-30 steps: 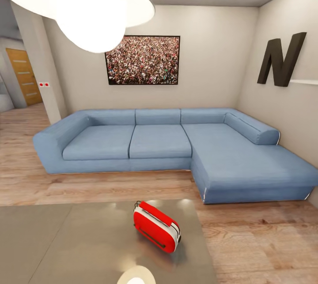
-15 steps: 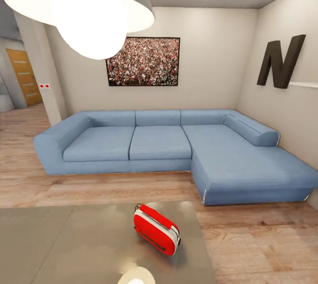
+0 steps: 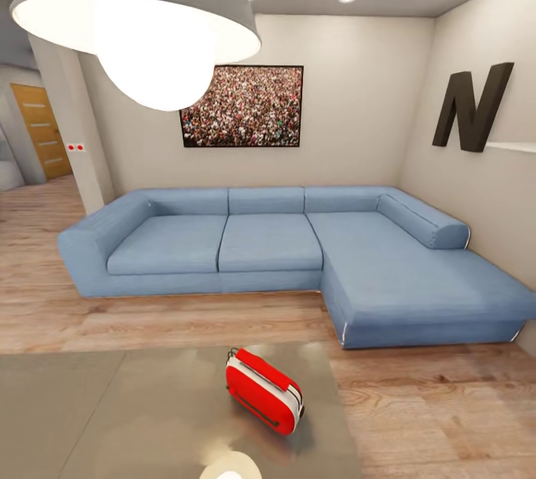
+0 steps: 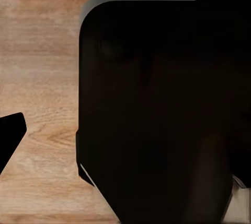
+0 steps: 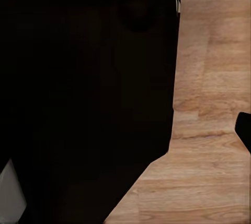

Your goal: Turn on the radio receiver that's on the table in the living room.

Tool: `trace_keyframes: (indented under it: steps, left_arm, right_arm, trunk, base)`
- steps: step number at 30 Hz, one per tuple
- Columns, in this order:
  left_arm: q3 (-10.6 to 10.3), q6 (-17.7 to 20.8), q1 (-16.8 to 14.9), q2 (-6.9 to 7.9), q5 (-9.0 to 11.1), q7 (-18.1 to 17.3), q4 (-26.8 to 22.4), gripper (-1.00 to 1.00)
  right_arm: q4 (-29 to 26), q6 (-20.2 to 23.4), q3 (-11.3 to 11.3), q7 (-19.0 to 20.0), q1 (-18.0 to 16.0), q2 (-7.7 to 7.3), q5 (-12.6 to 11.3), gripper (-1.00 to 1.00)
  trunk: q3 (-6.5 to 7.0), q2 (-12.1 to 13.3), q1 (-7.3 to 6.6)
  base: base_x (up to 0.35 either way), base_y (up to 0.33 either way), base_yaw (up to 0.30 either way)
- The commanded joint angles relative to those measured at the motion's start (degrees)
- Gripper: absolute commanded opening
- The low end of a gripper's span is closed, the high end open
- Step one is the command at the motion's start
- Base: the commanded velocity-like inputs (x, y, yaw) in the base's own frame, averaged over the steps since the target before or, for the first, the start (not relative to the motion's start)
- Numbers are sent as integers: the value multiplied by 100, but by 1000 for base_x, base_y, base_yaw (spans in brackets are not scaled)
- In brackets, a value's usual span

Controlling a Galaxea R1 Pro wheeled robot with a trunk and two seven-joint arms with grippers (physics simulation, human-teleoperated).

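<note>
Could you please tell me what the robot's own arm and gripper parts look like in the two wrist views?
Both wrist views show a large, nearly black body with rounded corners and a thin pale edge line. Its surface is too dark to show cables or markings. A small black tip pokes in at each picture's edge, above light wood floor.

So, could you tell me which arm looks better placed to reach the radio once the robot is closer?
Probably the right, tentatively: the radio receiver sits near the right end of the table in the head view. Both wrist views look down at wood floor, so neither arm is raised yet.
</note>
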Motion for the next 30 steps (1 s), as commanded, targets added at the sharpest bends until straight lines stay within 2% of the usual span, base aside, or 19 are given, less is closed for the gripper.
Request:
trace_keyframes:
  steps: [1, 30]
  left_arm:
    - [1, -2, 0, 0, 7, 0, 0, 100]
    - [6, -6, 0, 0, 24, 0, 0, 100]
  right_arm:
    - [0, 3, 4, 0, 0, 0, 3, 100]
    - [0, -12, 20, 44, 1, -8, 6, 100]
  trunk:
    - [19, 42, -23]
    - [535, 1205, -660]
  base:
    - [0, 0, 0]
    - [0, 0, 0]
